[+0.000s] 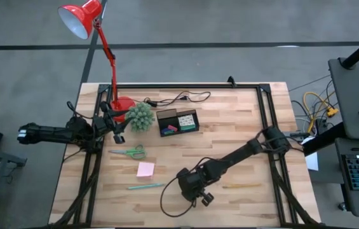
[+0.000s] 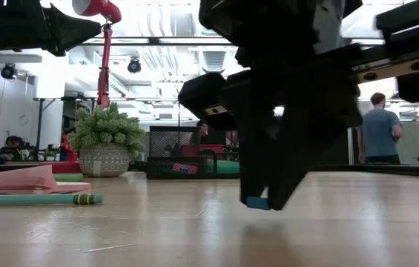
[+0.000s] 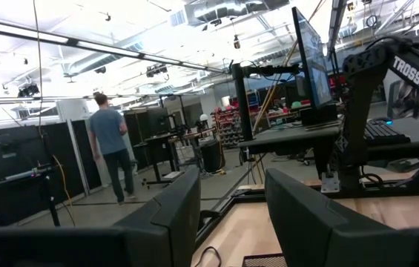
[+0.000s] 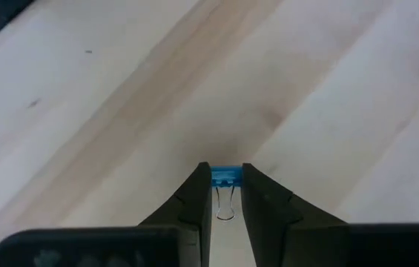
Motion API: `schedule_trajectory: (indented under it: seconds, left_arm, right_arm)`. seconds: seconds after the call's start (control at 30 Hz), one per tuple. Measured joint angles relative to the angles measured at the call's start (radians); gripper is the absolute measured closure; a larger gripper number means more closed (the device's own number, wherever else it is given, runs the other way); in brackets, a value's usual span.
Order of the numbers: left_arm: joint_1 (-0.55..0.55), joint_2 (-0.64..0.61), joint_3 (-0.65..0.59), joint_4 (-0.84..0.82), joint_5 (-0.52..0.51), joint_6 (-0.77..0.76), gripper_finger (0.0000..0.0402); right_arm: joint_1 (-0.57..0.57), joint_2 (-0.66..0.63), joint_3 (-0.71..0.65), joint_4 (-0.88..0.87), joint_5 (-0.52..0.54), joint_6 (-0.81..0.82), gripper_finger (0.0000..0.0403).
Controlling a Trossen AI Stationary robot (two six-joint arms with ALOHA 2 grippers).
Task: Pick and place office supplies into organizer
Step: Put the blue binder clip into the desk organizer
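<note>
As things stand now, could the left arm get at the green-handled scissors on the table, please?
Probably yes. The left gripper hangs open beside the plant, and the scissors lie on bare wood just in front of it with nothing between. The right gripper, shut on a blue binder clip, is well away.

Dark jointed arms point(image 1: 243, 152) (white "TROSSEN" lettering)

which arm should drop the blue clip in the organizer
Right. Its gripper is already shut on the blue clip, just above the table. The left gripper holds nothing and sits beside the plant, left of the organizer.
</note>
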Motion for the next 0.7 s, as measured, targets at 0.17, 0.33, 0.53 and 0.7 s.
schedule_trajectory:
  seconds: [0.17, 0.33, 0.53, 0.7]
  left_arm:
    - [0.0, 0.0, 0.0, 0.0, 0.0, 0.0, 0.0262]
    - [0.0, 0.0, 0.0, 0.0, 0.0, 0.0, 0.0262]
    - [0.0, 0.0, 0.0, 0.0, 0.0, 0.0, 0.0262]
    - [0.0, 0.0, 0.0, 0.0, 0.0, 0.0, 0.0262]
  right_arm:
    - [-0.027, 0.0, 0.035, -0.008, 0.019, -0.011, 0.0349]
    - [-0.059, -0.001, 0.085, -0.025, 0.019, -0.073, 0.0349]
    - [-0.109, -0.002, 0.112, -0.038, 0.019, -0.131, 0.0349]
    - [-0.158, -0.002, 0.119, -0.038, 0.017, -0.199, 0.0349]
